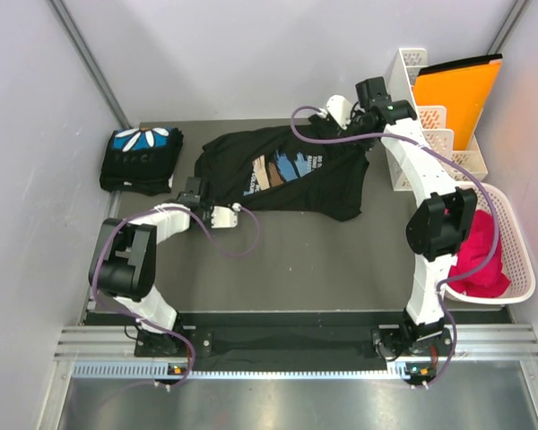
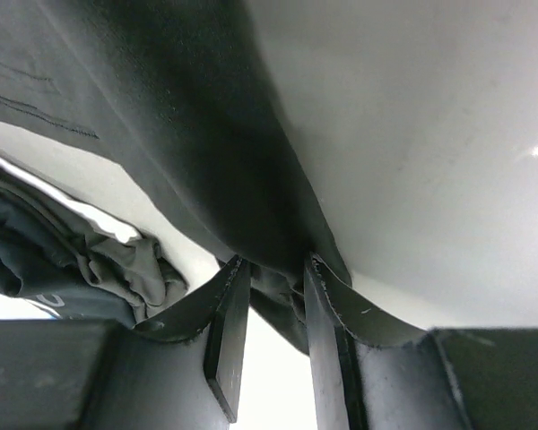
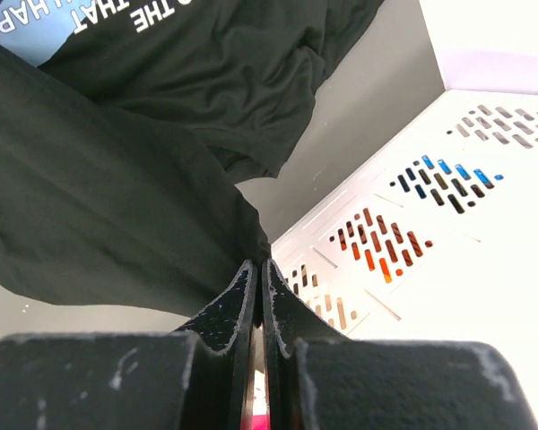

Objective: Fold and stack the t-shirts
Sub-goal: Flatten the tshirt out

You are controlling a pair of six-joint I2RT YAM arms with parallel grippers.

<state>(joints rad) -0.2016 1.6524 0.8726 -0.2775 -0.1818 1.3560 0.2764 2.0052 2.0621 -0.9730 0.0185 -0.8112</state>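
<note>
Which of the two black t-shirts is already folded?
The petal-print shirt at the far left, a compact bundle; the brush-stroke shirt lies spread out and rumpled.

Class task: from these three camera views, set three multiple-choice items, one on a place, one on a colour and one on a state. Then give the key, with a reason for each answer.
1. Where on the table does the folded t-shirt lie?
A) at the near edge
B) in the far left corner
C) in the middle

2. What colour is the cloth in the white basket?
A) green
B) yellow
C) pink

3. In what state is the right gripper?
A) shut on the spread t-shirt
B) wide open and empty
C) shut on nothing

Key:
1 B: the top view shows it at the far left, next to the wall.
2 C: pink fabric lies heaped inside the basket.
3 A: the right wrist view shows black cloth pinched in its closed jaws.
</note>
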